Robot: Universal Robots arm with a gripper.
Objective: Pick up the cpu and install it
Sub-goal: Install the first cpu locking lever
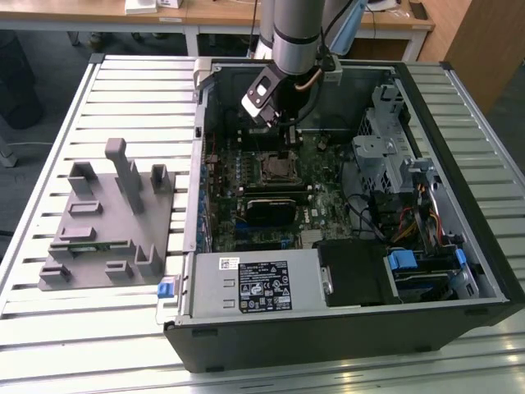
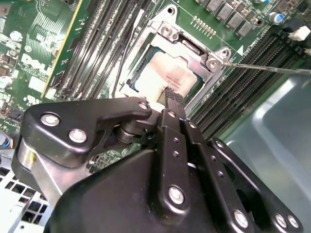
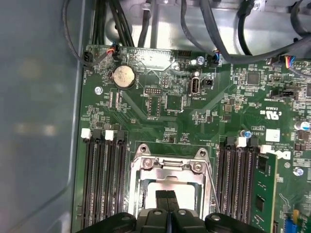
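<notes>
We are holding the gripper, its 2 jaws clenched together on nothing, right at the edge of the cpu lying flat inside the socket frame on the motherboard, and are judging that light, level pressure suits seating it squarely

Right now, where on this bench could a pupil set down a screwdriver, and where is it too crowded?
Bare table slats lie between the grey fixture and the far edge, and along the near edge in front of it. Another strip runs at the exterior view's right of the computer case. Inside the case is crowded: the gripper hangs over the cpu.
</notes>
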